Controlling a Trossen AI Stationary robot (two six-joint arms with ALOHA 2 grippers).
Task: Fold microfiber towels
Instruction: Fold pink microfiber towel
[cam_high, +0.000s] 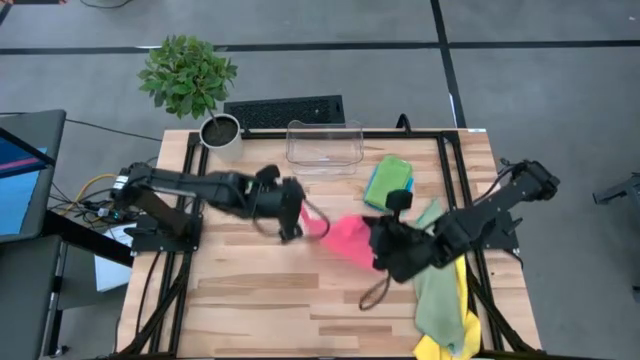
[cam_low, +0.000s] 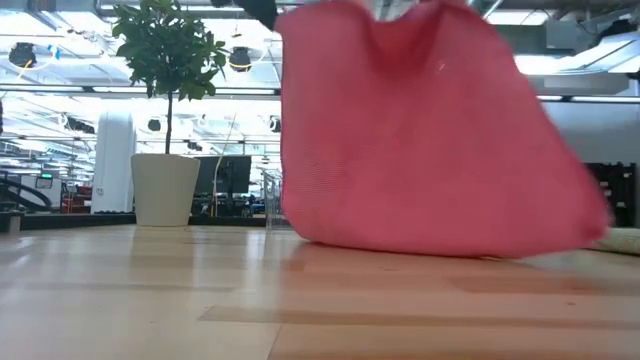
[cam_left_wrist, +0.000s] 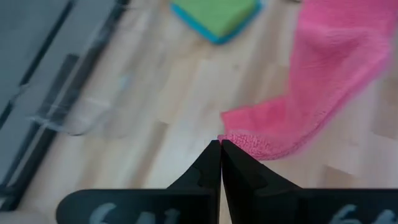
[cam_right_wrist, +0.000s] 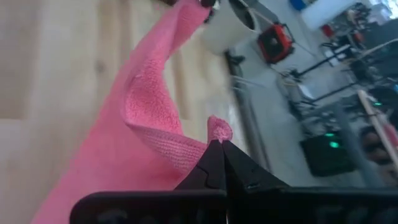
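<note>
The left tool (cam_left_wrist: 220, 144) is clenched on one corner of the pink towel (cam_high: 347, 238), its two dark fingers pressed together with the fuzzy hem pinched at their tips. In the high view this tool (cam_high: 300, 215) sits over the middle of the tabletop (cam_high: 260, 300), at the towel's left end. The right tool (cam_right_wrist: 217, 144) is likewise clamped tight on another corner of the same towel, a small nub of pink cloth sticking out above its tips; from above it (cam_high: 378, 243) sits at the towel's right end. Between the two tools the pink towel hangs lifted and stretched, and in the low view it (cam_low: 430, 140) droops as a broad sheet whose lower edge comes down close to the wood; whether it touches cannot be told.

Beyond the right tool, toward the back of the tabletop, a bright green towel (cam_high: 390, 176) lies folded on a bright blue one (cam_high: 376, 193). Under and beside the right arm, a pale sage green towel (cam_high: 436, 300) lies spread toward the front right corner, with a yellow towel (cam_high: 445, 349) showing at its edge. A clear plastic bin (cam_high: 323, 146) stands at the back edge, and a potted plant (cam_high: 190, 78) at the back left corner.
</note>
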